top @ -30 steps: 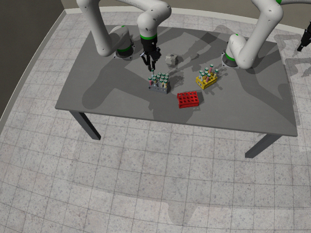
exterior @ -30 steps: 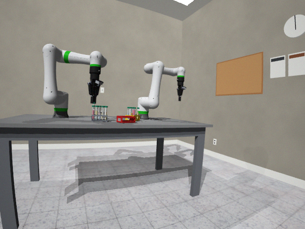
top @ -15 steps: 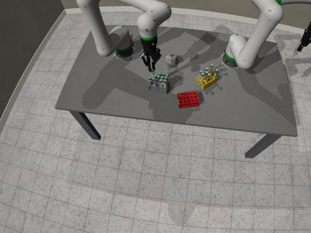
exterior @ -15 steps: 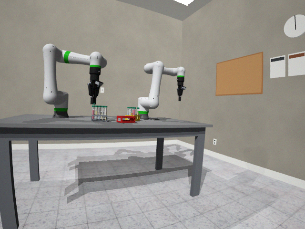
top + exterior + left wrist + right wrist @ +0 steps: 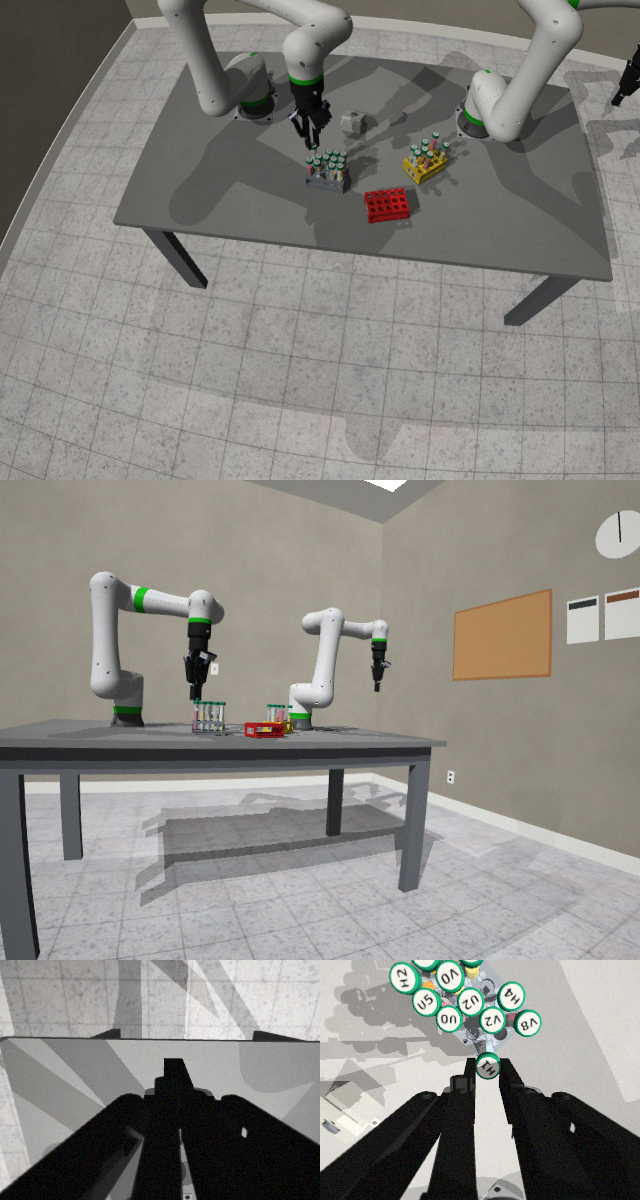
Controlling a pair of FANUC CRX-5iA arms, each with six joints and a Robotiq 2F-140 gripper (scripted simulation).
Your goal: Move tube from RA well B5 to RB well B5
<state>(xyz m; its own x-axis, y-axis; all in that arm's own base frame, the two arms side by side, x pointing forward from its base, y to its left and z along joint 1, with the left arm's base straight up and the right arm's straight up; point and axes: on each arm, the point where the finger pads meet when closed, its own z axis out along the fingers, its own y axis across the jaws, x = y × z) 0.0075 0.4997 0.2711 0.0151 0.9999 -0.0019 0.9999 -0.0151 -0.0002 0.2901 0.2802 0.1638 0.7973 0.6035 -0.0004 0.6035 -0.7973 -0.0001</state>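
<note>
Speckled tiles spread beneath a grey counter (image 5: 248, 206) (image 5: 77, 731) (image 5: 215, 1065) (image 5: 580, 1060); on it stand the grey rack (image 5: 325, 183) (image 5: 209, 732) (image 5: 496, 977), well filled with green-capped tubes, the yellow rack (image 5: 419, 178) (image 5: 292, 726), partly filled, and a red rack (image 5: 387, 218) (image 5: 258, 725) with no tubes showing.

Narrow jaws on the right gripper (image 5: 312, 146) (image 5: 195, 698) (image 5: 488, 1067) are closed on the tube marked H1 (image 5: 313, 148) (image 5: 196, 700) (image 5: 488, 1066), gripped at its cap; it is by the grey rack's near-base side, its cap a little above its neighbours'; whether its foot is out of the well I cannot tell. I take it for the task's tube, though the well it belongs to cannot be read for certain. The left gripper (image 5: 615, 102) (image 5: 376, 689) (image 5: 172, 1073) hangs well away, jaws together on nothing.

As I judge it, the grip is made and the tube is being lowered into the grey rack; the carry across, the seating in B5 of the yellow rack and the release are left; then comes DONE, probably on the small grey box (image 5: 354, 122) (image 5: 350, 1110), whose lamp I cannot make out. Lowering straight down looks wise; the crowded caps are easily knocked.
</note>
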